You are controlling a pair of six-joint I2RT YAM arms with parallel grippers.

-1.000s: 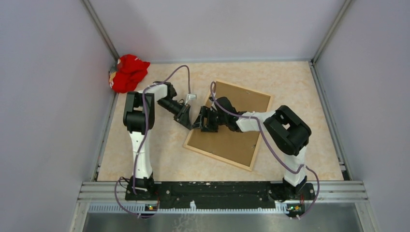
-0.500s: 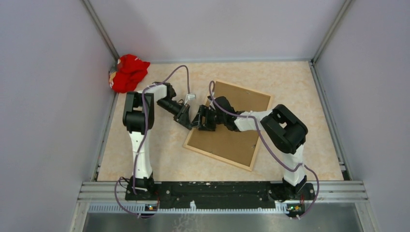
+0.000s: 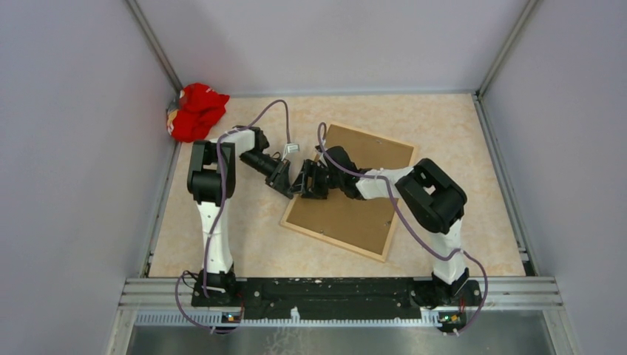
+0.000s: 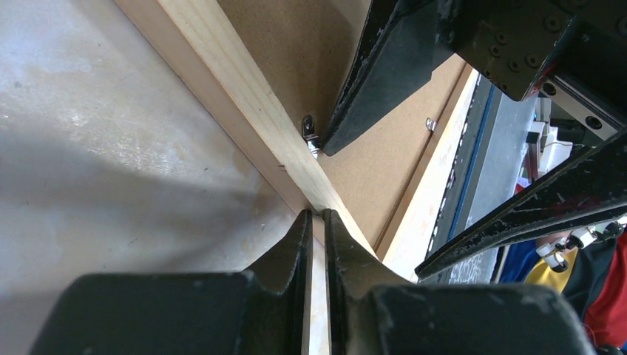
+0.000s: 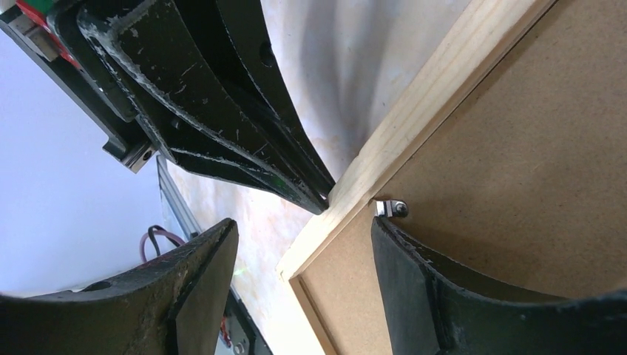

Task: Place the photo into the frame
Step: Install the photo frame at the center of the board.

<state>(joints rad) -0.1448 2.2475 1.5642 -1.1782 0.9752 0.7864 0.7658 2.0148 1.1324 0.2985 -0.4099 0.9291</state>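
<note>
frame (image 5: pixel 436 111) rail between open right jaws; left jaws nearly closed, tips touching rail

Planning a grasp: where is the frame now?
Top view: the frame lies back-up, right of centre, left gripper and right gripper at its left edge.
</note>
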